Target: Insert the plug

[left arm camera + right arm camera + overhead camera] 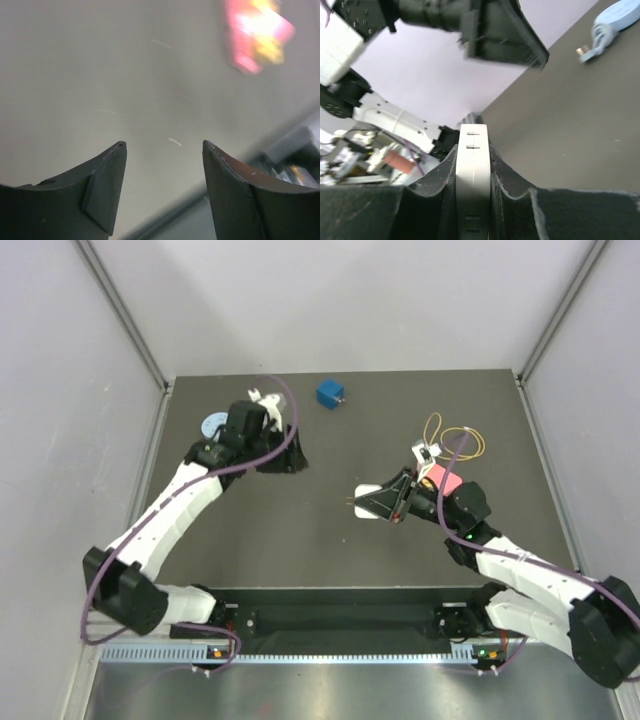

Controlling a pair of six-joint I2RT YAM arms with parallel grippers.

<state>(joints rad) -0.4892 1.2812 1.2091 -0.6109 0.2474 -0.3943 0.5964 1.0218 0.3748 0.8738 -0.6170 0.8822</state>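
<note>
The blue cube sits loose near the far edge of the surface and nothing's touching it. The white plug's not inserted, only picked up.

What does look sorted: the right end effector is pinching a flat white block edge-on. The block has two little prongs on its end face, so my guess is that's the plug half.

The left end effector hangs over bare surface, fingers spread, nothing between them, a bit left of the blue cube.

Left to do, I reckon: grab the socket, line the prongs up with the slots, push.

Other stuff around:
- a pale blue disc by the left arm
- a pink thing just beside the right arm
- some thin looped bands just past the pink thing

None of it lies between cube and block.
</note>
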